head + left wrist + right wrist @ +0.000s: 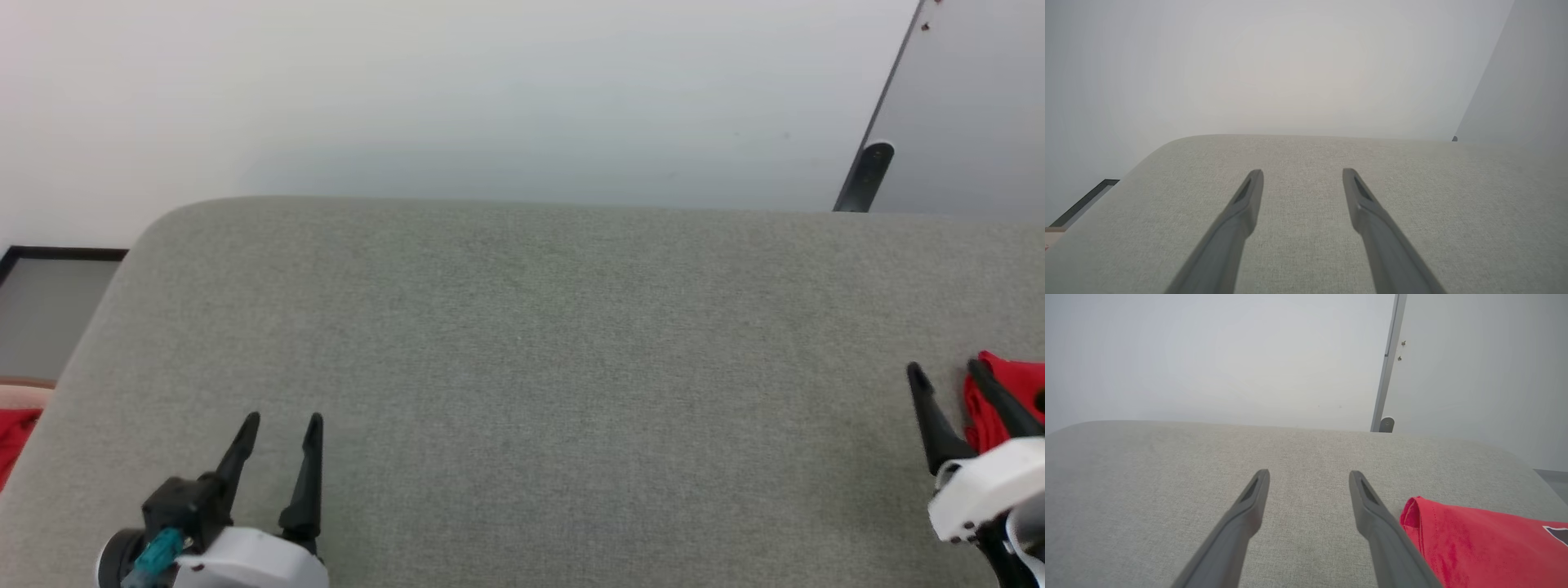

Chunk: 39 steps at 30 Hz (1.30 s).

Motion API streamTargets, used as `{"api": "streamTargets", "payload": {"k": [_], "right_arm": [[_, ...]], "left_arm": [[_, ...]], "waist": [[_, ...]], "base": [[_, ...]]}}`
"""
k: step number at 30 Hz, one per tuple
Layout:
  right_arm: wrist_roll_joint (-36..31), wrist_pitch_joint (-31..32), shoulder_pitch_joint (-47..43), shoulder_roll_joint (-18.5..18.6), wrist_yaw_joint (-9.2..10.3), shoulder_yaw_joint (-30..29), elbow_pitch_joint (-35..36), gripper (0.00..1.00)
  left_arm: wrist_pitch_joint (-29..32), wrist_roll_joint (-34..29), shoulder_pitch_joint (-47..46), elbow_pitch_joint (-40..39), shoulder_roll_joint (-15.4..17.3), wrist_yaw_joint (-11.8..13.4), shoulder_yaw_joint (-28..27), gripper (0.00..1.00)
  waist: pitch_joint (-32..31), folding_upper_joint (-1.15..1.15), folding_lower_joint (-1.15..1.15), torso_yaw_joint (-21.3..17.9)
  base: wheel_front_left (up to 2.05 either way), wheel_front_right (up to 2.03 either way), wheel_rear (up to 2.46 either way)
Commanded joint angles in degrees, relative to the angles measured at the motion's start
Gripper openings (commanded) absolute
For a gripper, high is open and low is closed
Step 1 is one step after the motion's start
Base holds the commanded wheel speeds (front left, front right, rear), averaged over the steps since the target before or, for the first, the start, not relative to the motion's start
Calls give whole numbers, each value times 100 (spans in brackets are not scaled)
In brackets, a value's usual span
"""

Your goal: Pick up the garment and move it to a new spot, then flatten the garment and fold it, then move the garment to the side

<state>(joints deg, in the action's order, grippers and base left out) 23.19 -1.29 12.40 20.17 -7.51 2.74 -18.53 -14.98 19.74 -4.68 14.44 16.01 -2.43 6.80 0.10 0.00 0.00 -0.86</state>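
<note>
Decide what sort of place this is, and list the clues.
Probably a plain indoor room, perhaps a test space for folding clothes: a grey fabric-padded surface stands against a bare white wall, with a red garment lying near its right side.

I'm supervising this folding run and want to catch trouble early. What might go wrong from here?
The open right gripper has one finger close beside the garment; a sideways move might snag and disturb its fold. Another red cloth lies past the left edge of the cushion and might be mistaken for the garment.
</note>
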Motion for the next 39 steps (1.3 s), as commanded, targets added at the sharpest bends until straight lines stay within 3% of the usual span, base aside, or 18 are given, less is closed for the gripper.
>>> {"api": "streamTargets", "payload": {"k": [1,11,19,39], "right_arm": [[-57,-28,-132,-31,5,-115,105,100],[-160,243,-1388,-420,5,-1093,1546,100],[-293,528,-1968,-762,5,-1450,2428,100],[-356,616,-2035,-932,5,-1413,2655,100]], "left_arm": [[-22,30,87,-23,-36,24,-49,100],[-14,163,665,-508,-187,-163,-477,100],[-12,87,923,-801,-229,-266,-559,100],[-12,2,810,-904,-220,-259,-565,100]], "waist": [[-39,0,0,56],[-84,0,0,135],[-51,0,0,35],[-15,0,0,-21]], "base": [[0,0,0],[0,0,0],[0,0,0],[0,0,0]]}}
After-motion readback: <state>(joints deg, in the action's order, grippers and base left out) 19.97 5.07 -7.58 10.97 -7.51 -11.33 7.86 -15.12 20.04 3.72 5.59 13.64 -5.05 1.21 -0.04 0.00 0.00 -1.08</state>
